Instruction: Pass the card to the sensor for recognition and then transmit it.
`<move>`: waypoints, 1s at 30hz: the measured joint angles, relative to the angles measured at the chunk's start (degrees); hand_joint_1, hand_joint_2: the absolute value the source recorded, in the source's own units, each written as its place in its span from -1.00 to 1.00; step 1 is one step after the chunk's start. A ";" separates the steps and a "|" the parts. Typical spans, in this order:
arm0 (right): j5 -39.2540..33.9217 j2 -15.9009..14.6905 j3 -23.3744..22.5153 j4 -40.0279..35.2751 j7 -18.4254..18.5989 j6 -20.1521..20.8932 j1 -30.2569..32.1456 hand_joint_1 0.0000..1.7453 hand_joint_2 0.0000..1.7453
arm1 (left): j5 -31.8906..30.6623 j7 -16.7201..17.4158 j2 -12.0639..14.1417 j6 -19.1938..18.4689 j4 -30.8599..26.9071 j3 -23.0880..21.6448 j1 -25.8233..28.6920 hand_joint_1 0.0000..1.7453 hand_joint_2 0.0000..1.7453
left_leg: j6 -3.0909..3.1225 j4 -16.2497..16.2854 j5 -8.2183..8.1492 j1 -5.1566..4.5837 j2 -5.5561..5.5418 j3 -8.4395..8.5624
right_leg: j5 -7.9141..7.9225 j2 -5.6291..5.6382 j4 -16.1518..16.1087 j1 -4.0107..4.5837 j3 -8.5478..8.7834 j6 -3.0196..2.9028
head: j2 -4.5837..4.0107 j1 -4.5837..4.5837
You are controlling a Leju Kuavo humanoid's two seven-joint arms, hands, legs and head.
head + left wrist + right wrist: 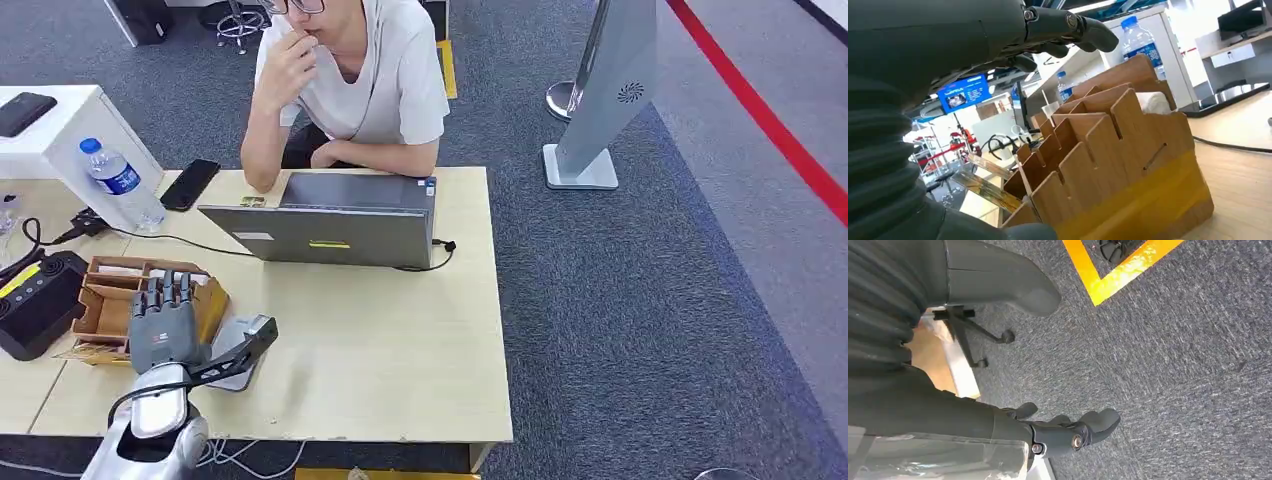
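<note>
Left hand point(165, 320) over slotted wooden card rack point(118, 300) at near-left of pale wooden table point(400, 350), fingers straight and apart, gripping nothing. Shiny cards point(985, 182) in rack's near slots, probably the task card among them, edges blurred. Small grey flat sensor pad point(245, 340) just right of rack, close to table's near edge. Grey open laptop point(330, 225) further back, bare tabletop between. Right hand point(1068, 432) hanging over grey carpet point(1173, 365), fingers loosely curled, holding nothing.
</note>
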 joint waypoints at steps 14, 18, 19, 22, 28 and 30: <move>-0.04 -0.02 0.00 0.00 0.00 0.07 0.01 -1.00 1.00 | 0.00 -0.35 -0.28 0.09 0.63 0.00 -0.10 -1.00 1.00 | 0.00 0.00 0.00 0.00 0.00 0.00 | 0.00 0.00 0.00 0.00 0.00 0.00 | 0.00 0.00; -0.91 -0.02 0.00 0.00 0.02 -0.13 0.01 -1.00 1.00 | -0.04 -0.85 -0.26 0.74 -0.62 -1.71 0.14 -1.00 1.00 | 0.00 0.00 0.00 0.00 -0.02 -0.01 | 0.00 -0.01 0.00 0.00 0.00 0.00 | 0.00 0.00; -1.29 -0.02 -0.04 0.00 0.07 -0.22 0.01 -1.00 1.00 | -0.04 -0.85 -0.26 0.66 -1.60 -2.60 0.34 -1.00 1.00 | 0.00 0.00 0.00 0.00 -0.02 -0.01 | 0.00 -0.02 0.00 0.00 0.01 0.00 | 0.00 0.00; -2.14 -0.02 -0.20 0.00 0.07 -0.63 0.01 -1.00 1.00 | -0.07 -0.66 -0.15 0.33 -4.88 -5.89 0.96 -1.00 1.00 | 0.01 0.00 -0.01 -0.01 -0.01 -0.02 | 0.00 -0.01 0.00 -0.01 0.01 0.00 | 0.00 -0.02; -4.07 0.13 -0.83 0.02 0.17 -1.53 0.05 -1.00 1.00 | -0.07 -2.04 1.44 2.32 -12.60 -14.02 3.18 -1.00 1.00 | 0.01 0.00 -0.01 -0.01 -0.01 -0.02 | 0.00 -0.01 0.00 -0.01 0.00 0.00 | 0.00 0.00; -4.61 0.35 -1.48 0.02 0.07 -1.90 0.06 -1.00 1.00 | -0.07 -1.47 2.40 2.73 -16.07 -17.30 4.07 -1.00 1.00 | 0.01 0.00 -0.01 -0.01 -0.02 -0.02 | 0.00 -0.02 0.00 -0.01 0.00 0.00 | 0.00 0.00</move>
